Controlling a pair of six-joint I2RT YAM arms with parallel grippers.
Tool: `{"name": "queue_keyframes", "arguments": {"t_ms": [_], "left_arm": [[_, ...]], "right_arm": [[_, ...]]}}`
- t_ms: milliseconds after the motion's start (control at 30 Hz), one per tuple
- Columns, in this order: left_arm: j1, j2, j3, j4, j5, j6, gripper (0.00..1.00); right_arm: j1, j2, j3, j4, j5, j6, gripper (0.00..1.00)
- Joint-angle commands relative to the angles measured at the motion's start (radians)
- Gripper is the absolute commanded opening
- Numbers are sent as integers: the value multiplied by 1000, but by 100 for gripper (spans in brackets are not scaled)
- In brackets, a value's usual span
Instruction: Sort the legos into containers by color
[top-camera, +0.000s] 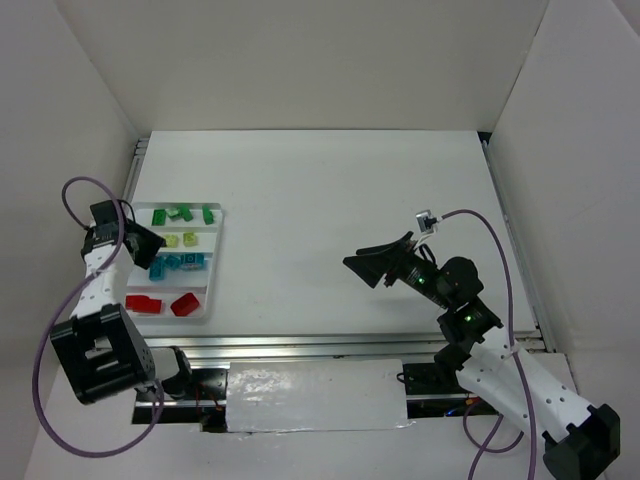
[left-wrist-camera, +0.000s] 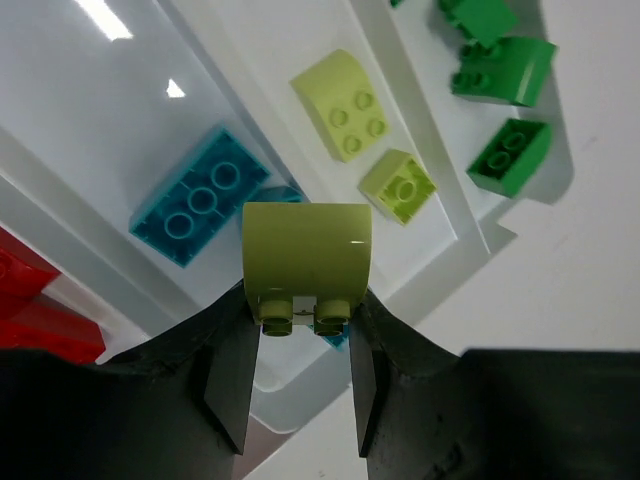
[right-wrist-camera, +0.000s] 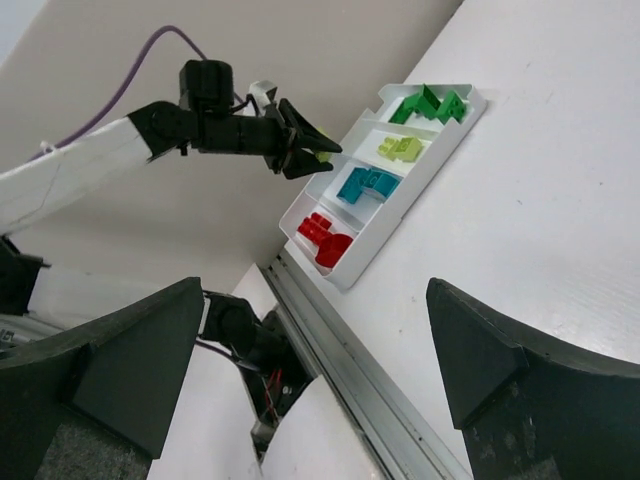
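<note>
Because the lime curved brick (left-wrist-camera: 307, 255) belongs with its own colour, my left gripper (left-wrist-camera: 305, 335) clamps it at the studded end, carried above the white tray (left-wrist-camera: 425, 135). It appears to hang over the teal compartment, with a teal brick (left-wrist-camera: 198, 210) at ten o'clock. The lime bricks (left-wrist-camera: 342, 105) lie at one o'clock, so I judge a shift that way is needed. Beyond are the dark green bricks (left-wrist-camera: 510, 155) at two o'clock and the red bricks (left-wrist-camera: 30, 300) at eight. My right gripper (top-camera: 368, 268), spread and empty, waits well apart.

No readable text, labels, brands, numbers or signs anywhere in view.
</note>
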Motion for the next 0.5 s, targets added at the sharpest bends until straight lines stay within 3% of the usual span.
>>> {"name": "queue_keyframes", "arguments": {"t_ms": [0,267,467], "left_arm": [[24,74,90,6,-36,-43,0],[61,282,243,-14,-73,-43,2],[74,323,256,-3,-85,-52,19]], "right_arm": [[-7,-1,10,-5,-10,-31,100],[-9,32,2,20,-43,-45,100],[-10,63,18,9,-54,-62,100]]}}
